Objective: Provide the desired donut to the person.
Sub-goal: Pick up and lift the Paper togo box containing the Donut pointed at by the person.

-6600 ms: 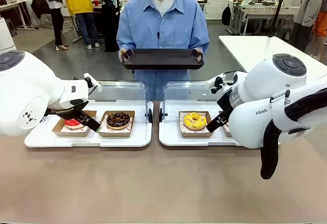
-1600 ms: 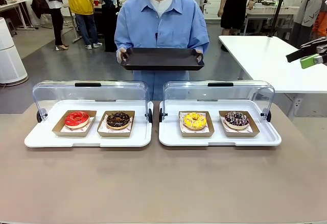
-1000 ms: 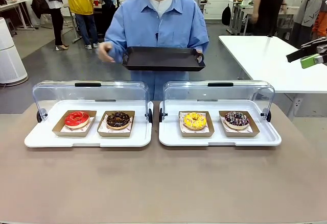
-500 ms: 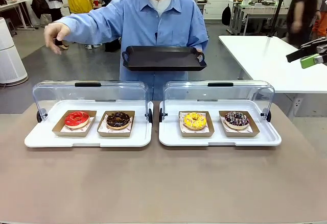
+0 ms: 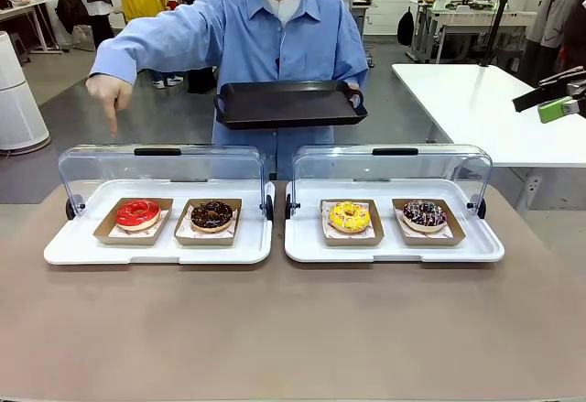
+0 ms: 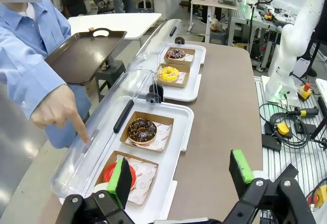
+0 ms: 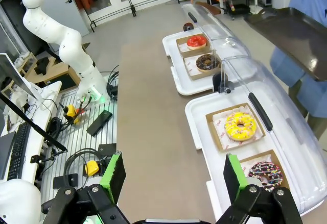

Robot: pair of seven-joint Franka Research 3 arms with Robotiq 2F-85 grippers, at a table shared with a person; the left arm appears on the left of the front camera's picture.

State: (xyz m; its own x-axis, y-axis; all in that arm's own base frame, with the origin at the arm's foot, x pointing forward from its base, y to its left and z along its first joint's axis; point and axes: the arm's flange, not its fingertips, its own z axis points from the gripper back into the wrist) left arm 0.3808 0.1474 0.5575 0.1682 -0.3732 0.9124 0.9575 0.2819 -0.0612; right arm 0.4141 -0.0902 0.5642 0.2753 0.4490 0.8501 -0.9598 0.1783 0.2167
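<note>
Evidently hand points at red donut near worktop's left edge, tray held ready; left end effector, right end effector wide, empty.

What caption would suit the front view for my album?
A person holding a black tray points down toward the red donut.

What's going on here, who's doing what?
The person holds a black tray in one hand. Their pointing hand aims down at the left display case, over the end where the red donut sits. The left pincer and right pincer are open and empty, up away from the cases. No donut has been picked yet.
</note>
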